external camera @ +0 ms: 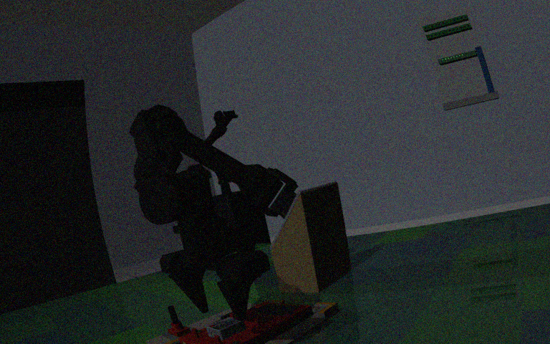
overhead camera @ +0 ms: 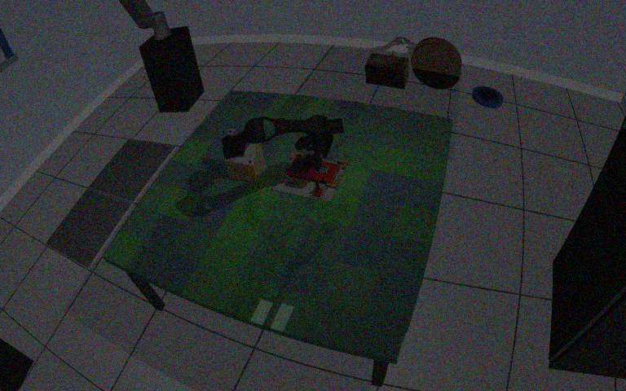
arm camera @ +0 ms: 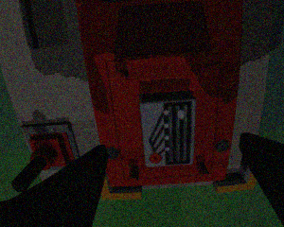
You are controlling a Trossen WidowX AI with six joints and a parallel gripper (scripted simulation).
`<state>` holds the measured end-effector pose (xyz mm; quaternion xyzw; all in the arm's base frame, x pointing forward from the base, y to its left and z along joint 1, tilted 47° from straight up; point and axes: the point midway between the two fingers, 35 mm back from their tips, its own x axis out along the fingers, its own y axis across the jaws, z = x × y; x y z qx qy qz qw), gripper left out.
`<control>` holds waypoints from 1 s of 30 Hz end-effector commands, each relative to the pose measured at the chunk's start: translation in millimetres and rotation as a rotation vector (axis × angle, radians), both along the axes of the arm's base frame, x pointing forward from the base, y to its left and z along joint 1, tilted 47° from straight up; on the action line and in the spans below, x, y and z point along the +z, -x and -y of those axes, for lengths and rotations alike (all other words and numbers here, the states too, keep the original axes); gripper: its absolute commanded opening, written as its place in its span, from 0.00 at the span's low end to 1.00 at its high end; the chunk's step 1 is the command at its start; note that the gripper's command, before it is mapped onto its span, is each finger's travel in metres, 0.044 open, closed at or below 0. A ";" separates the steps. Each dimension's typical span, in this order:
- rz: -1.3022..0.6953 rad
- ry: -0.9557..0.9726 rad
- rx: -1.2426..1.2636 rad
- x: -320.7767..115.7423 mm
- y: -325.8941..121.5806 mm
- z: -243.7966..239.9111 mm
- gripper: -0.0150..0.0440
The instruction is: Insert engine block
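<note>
The red car body (overhead camera: 319,174) (external camera: 269,322) (arm camera: 118,132) lies flat on a pale base plate (overhead camera: 301,190) (arm camera: 62,104) on the green table. The grey engine block (arm camera: 169,129) (external camera: 225,327), with black stripes on its top, sits in the opening at the car body's near end. My gripper (arm camera: 172,147) (external camera: 219,298) (overhead camera: 312,164) is open. Its two dark fingers stand wide apart on either side of the engine block, above it and not touching it. Nothing is between the fingers.
A tan wooden box (overhead camera: 246,167) (external camera: 308,239) stands just left of the car body, under the arm's base. A small red and grey part with a dark lever (arm camera: 43,151) (external camera: 173,322) sits on the plate beside the car. Two pale strips (overhead camera: 271,314) lie at the table's front edge.
</note>
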<state>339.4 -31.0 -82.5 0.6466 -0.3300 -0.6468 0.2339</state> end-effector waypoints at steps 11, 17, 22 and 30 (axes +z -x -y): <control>0.005 -0.004 -0.011 0.8 -0.4 1.1 0.33; 0.005 -0.004 -0.011 0.8 -0.4 1.1 0.25; 0.003 -0.002 -0.007 0.7 -0.4 1.0 0.25; 0.005 -0.004 -0.011 0.8 -0.4 1.1 0.25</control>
